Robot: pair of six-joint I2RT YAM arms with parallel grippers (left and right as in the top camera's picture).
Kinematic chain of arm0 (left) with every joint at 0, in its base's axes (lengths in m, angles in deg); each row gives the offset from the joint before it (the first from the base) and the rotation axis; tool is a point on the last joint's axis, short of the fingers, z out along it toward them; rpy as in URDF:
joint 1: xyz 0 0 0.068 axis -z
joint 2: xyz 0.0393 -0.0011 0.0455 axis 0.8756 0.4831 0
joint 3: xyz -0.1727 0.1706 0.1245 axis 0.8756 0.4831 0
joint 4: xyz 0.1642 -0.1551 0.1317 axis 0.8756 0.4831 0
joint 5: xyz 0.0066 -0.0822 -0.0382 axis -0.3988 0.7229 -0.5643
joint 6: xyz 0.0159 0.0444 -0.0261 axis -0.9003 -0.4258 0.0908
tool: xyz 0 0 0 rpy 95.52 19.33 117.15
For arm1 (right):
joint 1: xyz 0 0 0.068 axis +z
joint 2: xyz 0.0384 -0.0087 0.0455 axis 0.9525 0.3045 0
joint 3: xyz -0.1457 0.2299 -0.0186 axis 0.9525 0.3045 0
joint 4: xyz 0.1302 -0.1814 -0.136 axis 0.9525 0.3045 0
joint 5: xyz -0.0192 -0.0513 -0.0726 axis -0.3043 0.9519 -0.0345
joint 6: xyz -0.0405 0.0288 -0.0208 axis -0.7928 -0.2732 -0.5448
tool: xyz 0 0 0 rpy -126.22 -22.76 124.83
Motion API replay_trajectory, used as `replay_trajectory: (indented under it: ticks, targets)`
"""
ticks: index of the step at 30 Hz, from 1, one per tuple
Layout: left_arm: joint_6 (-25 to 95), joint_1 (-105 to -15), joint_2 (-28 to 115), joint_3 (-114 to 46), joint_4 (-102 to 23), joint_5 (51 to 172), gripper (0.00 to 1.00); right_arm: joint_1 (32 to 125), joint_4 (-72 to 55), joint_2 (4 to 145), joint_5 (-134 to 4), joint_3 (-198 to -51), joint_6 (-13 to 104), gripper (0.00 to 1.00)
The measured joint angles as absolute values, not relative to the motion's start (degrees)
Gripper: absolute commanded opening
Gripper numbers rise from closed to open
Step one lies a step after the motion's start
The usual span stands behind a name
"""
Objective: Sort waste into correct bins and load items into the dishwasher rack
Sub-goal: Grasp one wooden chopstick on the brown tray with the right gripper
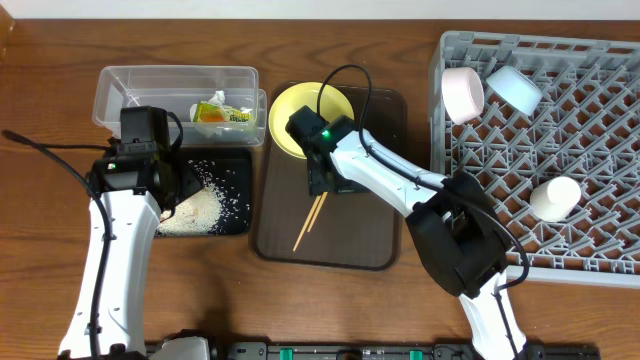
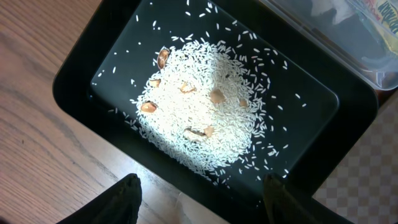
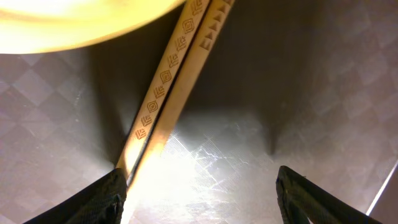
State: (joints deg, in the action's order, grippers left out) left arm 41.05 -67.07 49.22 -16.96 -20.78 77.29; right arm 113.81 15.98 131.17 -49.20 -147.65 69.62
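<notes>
The wooden chopsticks [image 1: 309, 221] lie on the dark brown serving tray [image 1: 375, 240], below the yellow plate [image 1: 290, 108]. My right gripper [image 1: 322, 183] is open low over the tray; in the right wrist view [image 3: 199, 186] the chopsticks [image 3: 168, 93] run beside its left finger and the plate [image 3: 74, 25] is at the top. My left gripper [image 1: 165, 190] is open and empty over the black tray [image 1: 240, 165] holding rice [image 2: 205, 109]. The snack wrapper [image 1: 222, 115] lies in the clear container [image 1: 130, 85]. The grey rack [image 1: 600, 200] holds a pale pink bowl [image 1: 462, 92], a light blue bowl [image 1: 513, 88] and a white cup [image 1: 555, 197].
The brown serving tray sits between the black tray and the rack. The clear container's corner shows at the top right of the left wrist view [image 2: 367, 37]. Black cables trail from both arms over the table.
</notes>
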Motion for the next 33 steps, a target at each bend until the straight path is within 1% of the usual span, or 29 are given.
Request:
replay_trajectory:
  ticks: [7,10,13,17,19,20,23,24,33]
  targets:
    - [41.1,-67.1,49.2,-17.0,-20.8,77.3,0.65,113.7,18.5,132.2,-48.3,-148.0,70.9,0.78]
    - [41.1,-67.1,49.2,-17.0,-20.8,77.3,0.65,113.7,18.8,132.2,-48.3,-148.0,71.2,0.77]
    - [41.1,-67.1,49.2,-17.0,-20.8,77.3,0.65,113.4,19.0,132.2,-48.5,-148.0,71.3,0.67]
    - [41.1,-67.1,49.2,-17.0,-20.8,77.3,0.65,113.1,20.2,132.4,-48.4,-148.0,71.4,0.38]
    - [41.1,-67.1,49.2,-17.0,-20.8,77.3,0.65,112.9,20.8,132.5,-48.5,-148.0,71.4,0.27]
    - [41.1,-67.1,49.2,-17.0,-20.8,77.3,0.65,112.8,20.9,132.6,-48.4,-148.0,71.7,0.18]
    - [41.1,-67.1,49.2,-17.0,-20.8,77.3,0.65,112.3,21.3,132.8,-49.0,-148.0,71.5,0.07]
    - [41.1,-67.1,49.2,-17.0,-20.8,77.3,0.65,111.9,21.4,132.8,-49.2,-148.0,71.5,0.02]
    - [41.1,-67.1,49.2,-17.0,-20.8,77.3,0.65,108.4,22.0,132.8,-51.4,-148.0,71.2,0.01]
